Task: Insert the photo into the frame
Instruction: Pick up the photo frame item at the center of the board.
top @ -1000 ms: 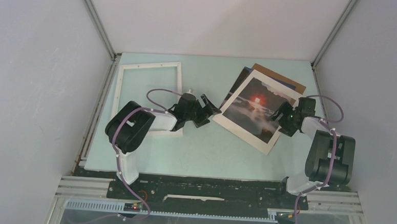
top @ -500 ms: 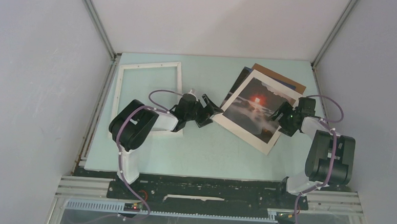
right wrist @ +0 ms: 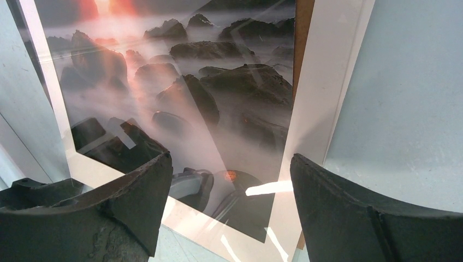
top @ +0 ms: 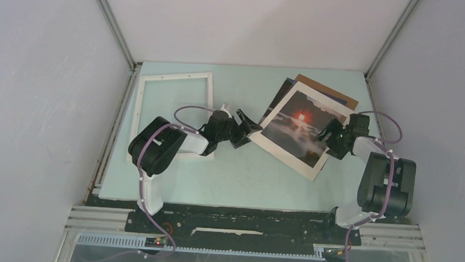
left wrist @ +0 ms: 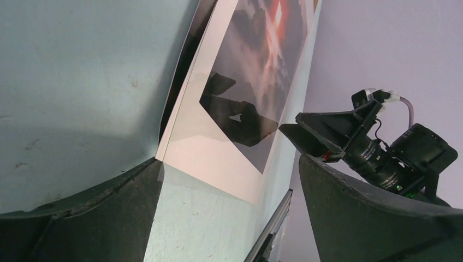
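The photo [top: 299, 127], a dark landscape with a red sun glow and a wide white border, lies tilted on the right half of the table. It also shows in the left wrist view [left wrist: 240, 103] and the right wrist view [right wrist: 180, 103]. The white frame [top: 208, 97] lies flat at the far left. My left gripper [top: 253, 127] is open at the photo's left edge, its jaws either side of the near corner [left wrist: 229, 180]. My right gripper [top: 327, 136] is open over the photo's right edge [right wrist: 229, 202]. Neither holds anything.
A brown backing board [top: 334, 93] and a dark sheet lie under the photo's far edge. Grey walls close in the table on the left, back and right. A metal rail [left wrist: 273, 224] runs along the table's side.
My left gripper has moved a little to the right, up to the photo's left edge. The photo, the frame and the right arm have not moved.
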Tool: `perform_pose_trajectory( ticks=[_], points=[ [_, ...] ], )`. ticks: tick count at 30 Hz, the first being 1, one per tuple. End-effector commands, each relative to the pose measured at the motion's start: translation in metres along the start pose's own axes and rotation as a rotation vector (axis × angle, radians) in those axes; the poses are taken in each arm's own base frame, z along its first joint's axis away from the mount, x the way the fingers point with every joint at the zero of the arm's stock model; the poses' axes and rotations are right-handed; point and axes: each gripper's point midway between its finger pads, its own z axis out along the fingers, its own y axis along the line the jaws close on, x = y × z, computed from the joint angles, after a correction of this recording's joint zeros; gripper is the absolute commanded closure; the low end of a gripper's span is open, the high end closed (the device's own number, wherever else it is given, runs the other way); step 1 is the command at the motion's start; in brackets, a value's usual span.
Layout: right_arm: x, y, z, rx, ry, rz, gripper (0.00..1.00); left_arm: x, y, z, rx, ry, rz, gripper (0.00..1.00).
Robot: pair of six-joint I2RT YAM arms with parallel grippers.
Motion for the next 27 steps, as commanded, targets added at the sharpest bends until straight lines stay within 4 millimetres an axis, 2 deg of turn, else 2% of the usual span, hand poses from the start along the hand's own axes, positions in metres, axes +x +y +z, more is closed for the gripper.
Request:
perform_pose_trajectory(
  ticks=[1,8,12,22,27],
  points=[
    [0.0,-0.001,0.006,0.011,0.005,-0.014,0.13,-0.008,-0.026,-0.014,0.074,-0.04,0.016,0.0],
    [0.0,-0.001,0.006,0.008,0.005,-0.014,0.13,-0.004,-0.022,-0.022,0.039,-0.035,0.009,0.0],
    [0.0,0.0,0.005,0.004,0.002,-0.014,0.13,-0.004,-0.022,-0.018,0.047,-0.029,0.004,0.0],
    [0.0,0.001,0.005,0.001,0.004,-0.016,0.13,-0.009,-0.044,-0.01,0.159,-0.037,0.021,0.03],
    [0.001,0.002,0.005,-0.002,0.006,-0.015,0.13,-0.008,-0.047,-0.004,0.182,-0.024,-0.008,0.06]
  ],
)
